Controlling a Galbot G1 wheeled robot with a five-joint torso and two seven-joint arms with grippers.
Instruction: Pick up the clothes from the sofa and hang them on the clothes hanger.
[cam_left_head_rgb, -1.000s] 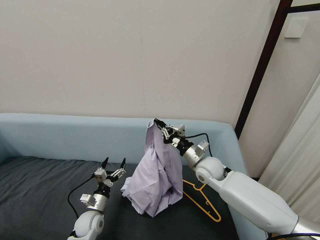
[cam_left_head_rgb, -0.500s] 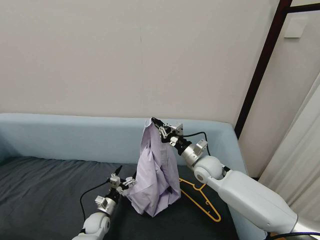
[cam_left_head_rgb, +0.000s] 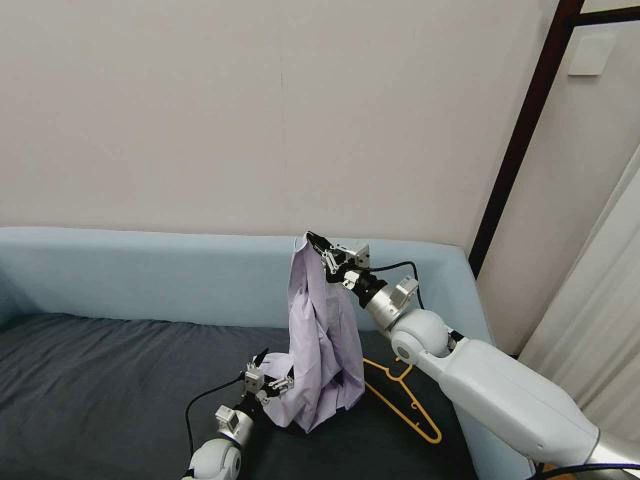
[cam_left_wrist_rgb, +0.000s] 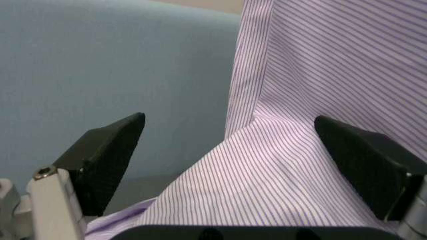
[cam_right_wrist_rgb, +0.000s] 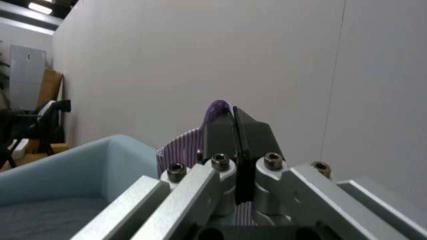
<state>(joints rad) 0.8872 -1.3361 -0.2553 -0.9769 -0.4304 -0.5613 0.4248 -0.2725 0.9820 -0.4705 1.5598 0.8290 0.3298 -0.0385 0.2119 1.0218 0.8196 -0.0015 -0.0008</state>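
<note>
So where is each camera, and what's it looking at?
Head view: on the head, looking down at the sofa; both arms show, right gripper holding up the shirt, left gripper low beside it.
Left wrist view: on the left wrist, facing the shirt between its open fingers.
Right wrist view: on the right wrist, facing the wall past its shut fingers.
All three see the shirt.

Smooth white-grey shell on the right arm (cam_left_head_rgb: 500, 395), rounded at the joints, silver at the wrist. Thin black cable (cam_left_head_rgb: 193, 420) along the left wrist. Right end effector (cam_left_head_rgb: 320, 247): silver brackets, hex-socket screws (cam_right_wrist_rgb: 273, 161), dark pads (cam_right_wrist_rgb: 250, 135). Left end effector (cam_left_head_rgb: 272, 378): black wedge fingers (cam_left_wrist_rgb: 110, 150).
</note>
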